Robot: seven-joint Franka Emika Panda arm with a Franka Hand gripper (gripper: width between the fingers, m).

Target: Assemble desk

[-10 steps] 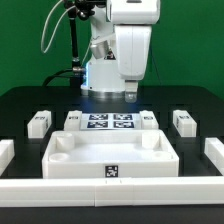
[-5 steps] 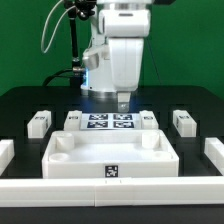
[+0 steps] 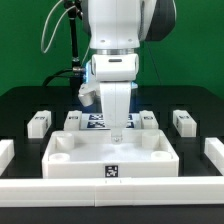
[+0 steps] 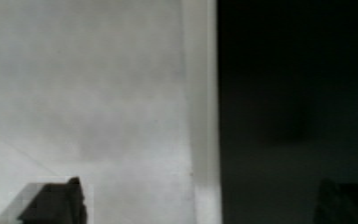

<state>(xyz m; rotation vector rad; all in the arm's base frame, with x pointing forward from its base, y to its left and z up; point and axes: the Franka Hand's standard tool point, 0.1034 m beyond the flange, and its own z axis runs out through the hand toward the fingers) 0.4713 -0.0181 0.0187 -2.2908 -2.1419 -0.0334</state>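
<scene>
The black tabletop (image 3: 25, 100) is carrying all parts. The white arm (image 3: 115, 40) is reaching down over it. The desk panel (image 3: 85, 160), rimmed and tagged, is lying at centre front, just behind a long white bar (image 3: 60, 190). The marker board (image 3: 97, 122) is lying just behind the panel. The tool (image 3: 116, 134) is lowered astride the panel's rear rim, jaws spread wide, gripping nothing. A first leg (image 3: 73, 119) and second leg (image 3: 147, 119) are flanking the marker board; a third leg (image 3: 38, 122) and fourth leg (image 3: 183, 121) are sitting farther out.
</scene>
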